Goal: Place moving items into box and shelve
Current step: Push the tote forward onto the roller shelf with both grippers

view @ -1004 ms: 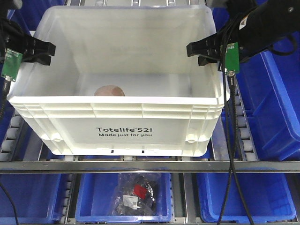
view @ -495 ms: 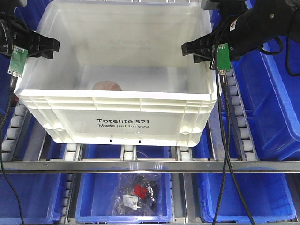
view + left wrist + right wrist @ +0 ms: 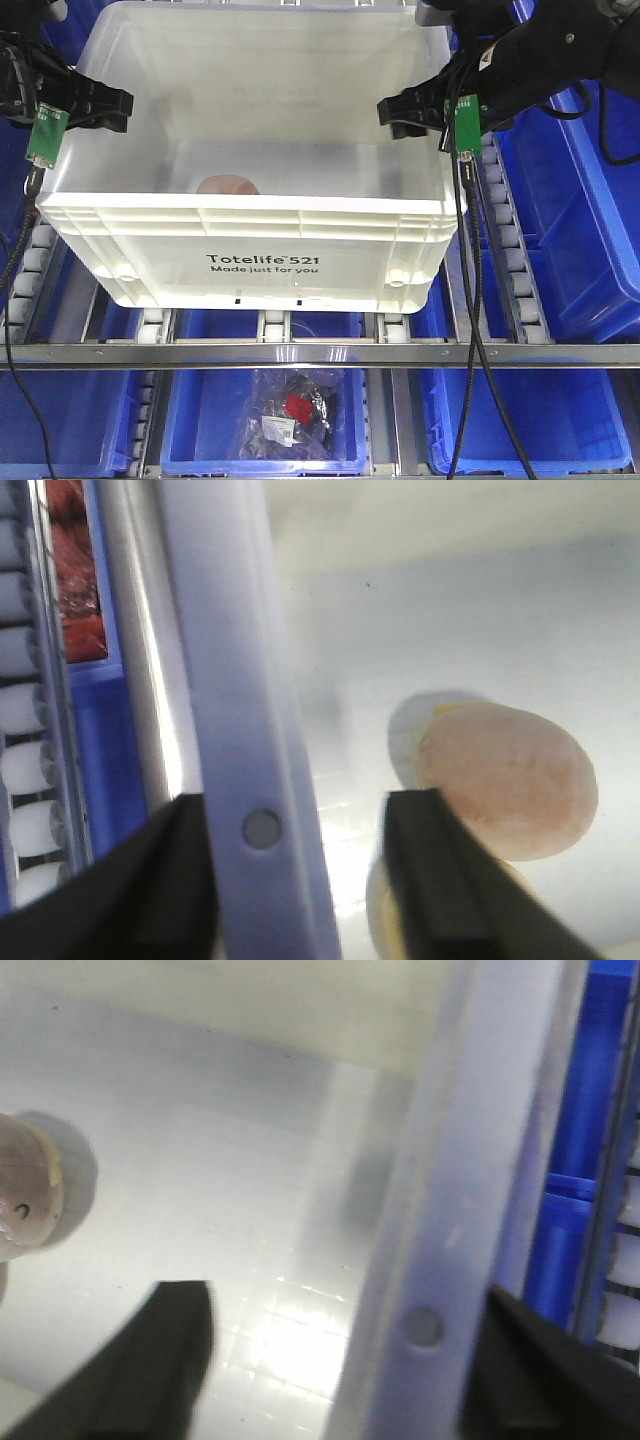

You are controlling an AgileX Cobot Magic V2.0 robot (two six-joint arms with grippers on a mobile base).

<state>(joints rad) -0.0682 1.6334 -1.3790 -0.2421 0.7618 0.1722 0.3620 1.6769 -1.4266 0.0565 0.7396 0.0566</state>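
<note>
A: Status check. Where's the item?

B: Lump (image 3: 228,185) sits inside the box (image 3: 262,262), on the floor, toward the front-left as the front cam sees it. Left wrist cam shows it close: pinkish-brown, rounded, pale yellow strip on one edge. So the "place in box" part looks done, as far as one item goes. No other loose items in view.

A: Box position?

B: On the roller rack (image 3: 270,325), upper level, print side facing the cam. Front edge is near the metal rail (image 3: 320,354), back end reaches in between the blue bins (image 3: 575,210). Can't tell if it's fully seated at depth; far end is only just in view at the frame top.

A: Grippers?

B: Left gripper (image 3: 105,103) straddles the left rim, one finger outside, one inside. Wrist cam confirms: rim runs between the two dark fingers (image 3: 440,880) with gaps showing each side, so jaws apart, not pinching. Right gripper (image 3: 405,112) same story on the right rim; right wrist cam shows wall between the fingers, daylight both sides. Also apart.

A: So neither one grips the box?

B: Judging by the gaps, no. Box weight is on the rollers.

A: What's left?

B: My read: shelving is at or near its end. Remaining: lift both arms clear of the rims w/o snagging. Lower bin w/ a bagged red thing (image 3: 294,412) is not part of this.
</note>
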